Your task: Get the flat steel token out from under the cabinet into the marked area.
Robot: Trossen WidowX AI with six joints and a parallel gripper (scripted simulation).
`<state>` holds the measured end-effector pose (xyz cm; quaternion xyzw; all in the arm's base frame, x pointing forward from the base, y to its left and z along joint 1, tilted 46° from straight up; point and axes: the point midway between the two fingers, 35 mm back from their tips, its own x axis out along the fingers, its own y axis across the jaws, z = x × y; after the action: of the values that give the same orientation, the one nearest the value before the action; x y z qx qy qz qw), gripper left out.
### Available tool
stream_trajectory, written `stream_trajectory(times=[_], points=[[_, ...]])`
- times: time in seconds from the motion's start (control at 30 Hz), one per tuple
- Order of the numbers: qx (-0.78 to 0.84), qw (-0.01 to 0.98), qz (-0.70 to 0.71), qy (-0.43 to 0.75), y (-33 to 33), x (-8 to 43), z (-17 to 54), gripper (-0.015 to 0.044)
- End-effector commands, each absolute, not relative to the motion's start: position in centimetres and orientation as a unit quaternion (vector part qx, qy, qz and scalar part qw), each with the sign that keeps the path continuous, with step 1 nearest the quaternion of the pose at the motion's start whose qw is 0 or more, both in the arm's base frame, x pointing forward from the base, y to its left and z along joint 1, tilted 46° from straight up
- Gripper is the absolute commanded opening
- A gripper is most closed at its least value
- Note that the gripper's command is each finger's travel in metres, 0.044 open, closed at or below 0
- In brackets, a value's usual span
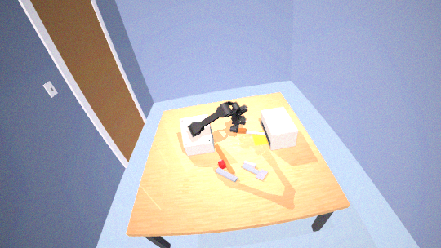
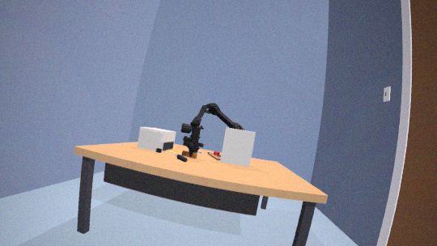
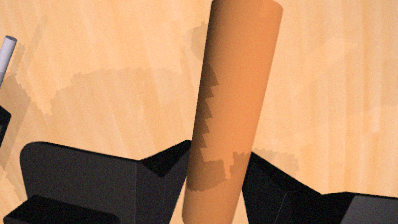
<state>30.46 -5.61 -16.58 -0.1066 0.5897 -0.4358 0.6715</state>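
Top, exterior and wrist views of a wooden table (image 1: 196,208) (image 2: 202,174). The arm (image 1: 210,119) (image 2: 224,116) reaches out from above a white box (image 1: 198,148) (image 2: 239,146), its gripper (image 1: 234,129) (image 2: 191,154) (image 3: 216,151) pointing down near the table top. The gripper is closed on an orange handle (image 1: 242,130) (image 3: 235,95); in the wrist view, one dark finger lies on either side of this cylinder, which slants slightly. From the handle a thin pale rod (image 1: 255,133) runs toward the front of the white cabinet (image 1: 279,127) (image 2: 155,138); whether its far end touches the cabinet cannot be told.

The yellow area (image 1: 260,139) lies directly in front of the cabinet, beside the rod. The steel token cannot be made out in any view, so its exact position is uncertain; the dark slotted part (image 2: 167,146) at the cabinet's front is too small to resolve. In the exterior view, a black grip (image 2: 182,158) lies on the table near the gripper, and a small black piece (image 2: 159,150) lies nearer the cabinet. Elsewhere on the table, a red block (image 1: 221,164) (image 2: 217,154) lies beside a gray bar (image 1: 226,174); a gray angled piece (image 1: 255,170) lies well apart from the gripper.
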Motion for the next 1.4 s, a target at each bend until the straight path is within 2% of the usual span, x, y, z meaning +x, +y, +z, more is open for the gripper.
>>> stream_trajectory(times=[0.0,1.03,1.37], points=[[-0.108,0.669,-0.436,0.592,-5.3,29.4,-16.9,0.0],[-0.108,0.669,-0.435,0.593,-2.7,24.2,-18.9,0.0],[-0.101,0.671,-0.439,0.588,-2.6,24.5,-18.9,0.0]])
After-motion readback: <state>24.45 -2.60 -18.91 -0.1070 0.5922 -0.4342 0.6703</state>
